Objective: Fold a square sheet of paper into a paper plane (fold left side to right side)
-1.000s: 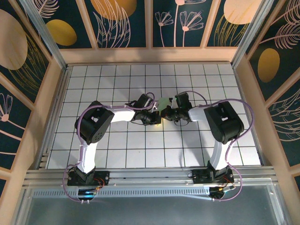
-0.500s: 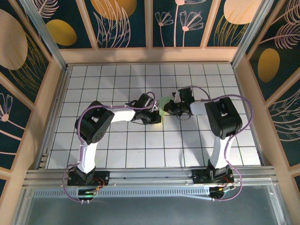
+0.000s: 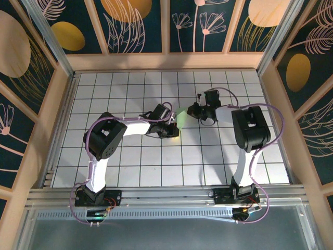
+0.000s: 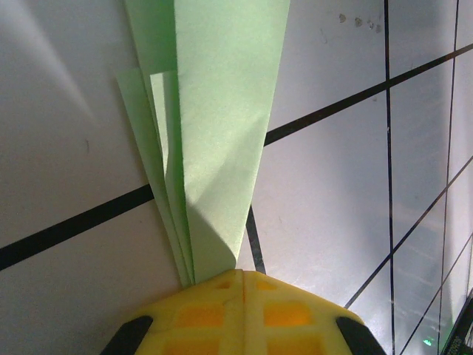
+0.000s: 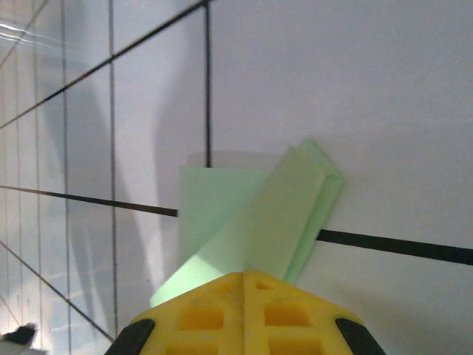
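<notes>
The square sheet of paper now lies as a slim, layered, pale-green paper plane [image 3: 181, 115] flat on the white grid table, between my two grippers. Its narrow end runs under my left gripper [image 3: 175, 129], whose yellow fingers are shut. In the left wrist view the creased layers of the plane [image 4: 222, 111] fan away from the left gripper [image 4: 242, 274]. My right gripper [image 3: 192, 111] is also shut, and its tips hover just off the plane's wide end. In the right wrist view a folded flap of the plane [image 5: 259, 222] slants out from behind the right gripper [image 5: 244, 275].
Both arms bend inward over the middle of the grid table [image 3: 130, 156]. Wooden walls [image 3: 166, 61] close in the far edge and both sides. A metal rail [image 3: 166, 195] runs along the near edge by the arm bases.
My right gripper has slid away from the left one, toward the far right, and now hovers just off the paper's outer end. The left gripper and the paper have stayed put.
</notes>
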### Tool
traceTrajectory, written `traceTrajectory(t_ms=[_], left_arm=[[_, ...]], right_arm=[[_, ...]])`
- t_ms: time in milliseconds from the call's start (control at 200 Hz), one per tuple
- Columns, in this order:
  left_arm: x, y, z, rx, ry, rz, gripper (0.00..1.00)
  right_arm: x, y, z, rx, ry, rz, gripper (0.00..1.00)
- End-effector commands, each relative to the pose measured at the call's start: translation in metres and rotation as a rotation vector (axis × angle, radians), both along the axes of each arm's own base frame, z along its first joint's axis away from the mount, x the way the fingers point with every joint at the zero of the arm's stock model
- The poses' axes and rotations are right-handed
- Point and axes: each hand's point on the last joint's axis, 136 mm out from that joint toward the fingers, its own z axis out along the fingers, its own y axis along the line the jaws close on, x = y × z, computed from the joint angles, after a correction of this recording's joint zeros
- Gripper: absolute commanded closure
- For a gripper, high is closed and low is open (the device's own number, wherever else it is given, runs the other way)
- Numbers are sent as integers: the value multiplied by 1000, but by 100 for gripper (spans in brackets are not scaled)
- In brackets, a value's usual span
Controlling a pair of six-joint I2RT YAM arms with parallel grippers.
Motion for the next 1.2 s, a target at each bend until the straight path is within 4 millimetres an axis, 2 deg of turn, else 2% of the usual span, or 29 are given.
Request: traceTrajectory(t_ms=[0,175,340,550,631,756,901,966,1071,1196], left_arm=[[-19,33,-48,177,93,29,100],[-19,33,-46,175,87,30,100],[-20,33,-46,175,89,30,100],[-19,32,-44,166,86,32,100],[-16,28,-37,139,78,32,100],[-7,11,-10,50,50,16,100],[5,-9,24,-49,15,-7,96],[7,-16,33,-82,15,-23,95],[7,-19,38,-102,21,-34,95],[1,-16,29,-91,42,-37,95]], right_arm=[[-8,12,32,39,-69,43,100],[-31,38,13,74,-6,85,100],[-28,46,-4,74,32,87,100],[-28,32,-36,-16,118,49,100],[-33,26,-47,-34,164,40,100],[-44,20,-61,-58,222,35,100],[-55,19,-72,-63,262,40,100],[-57,19,-75,-65,269,43,100],[-57,19,-74,-70,269,44,100],[-57,18,-75,-80,270,41,100]])
